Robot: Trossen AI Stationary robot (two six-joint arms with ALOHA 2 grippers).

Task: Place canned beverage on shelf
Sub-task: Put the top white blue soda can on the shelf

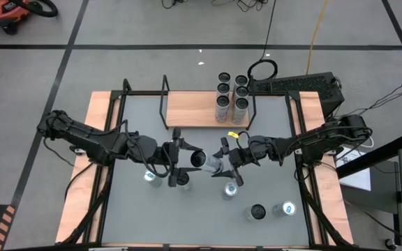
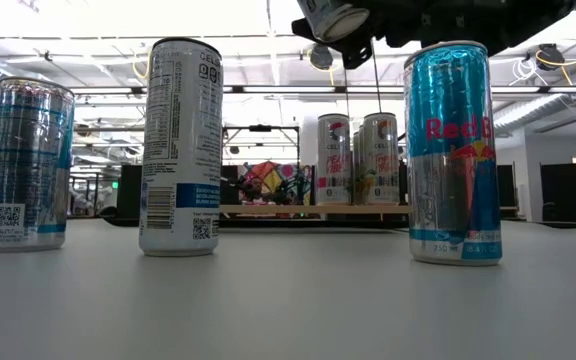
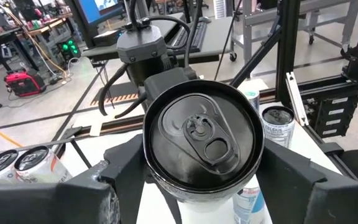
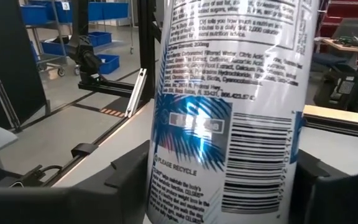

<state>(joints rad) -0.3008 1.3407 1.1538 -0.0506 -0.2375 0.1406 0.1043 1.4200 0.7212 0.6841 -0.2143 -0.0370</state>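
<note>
**One can in mid-air between two arms, shelf waiting behind**

The arms meet nose to nose over the middle of the bench (image 1: 187, 216). Between them, lifted clear of the surface, is the can (image 1: 202, 160). It lies on its side with its long axis running along the line from one arm to the other, parallel to the far edge. Its pull-tab top faces the left arm and its base sits towards the right arm.

The right gripper (image 1: 225, 159) has its fingers pressed against the sides of the can's lower half, pinching it. The left gripper (image 1: 185, 159) is at the top end, one finger on each side of the rim. Those fingers have closed on the can.

The shelf (image 1: 187, 111) stands at the middle of the far edge, directly beyond the held can and about equally far from both grippers. Its bare boards are at the left end, so the left arm looks better placed to carry the can there. The can would need turning upright first.

Six shelved cans (image 1: 232, 94) stand in two rows of three at the shelf's right end. At least five loose cans (image 1: 230, 188) stand on the bench: three towards the near right corner and two under the left arm.
</note>
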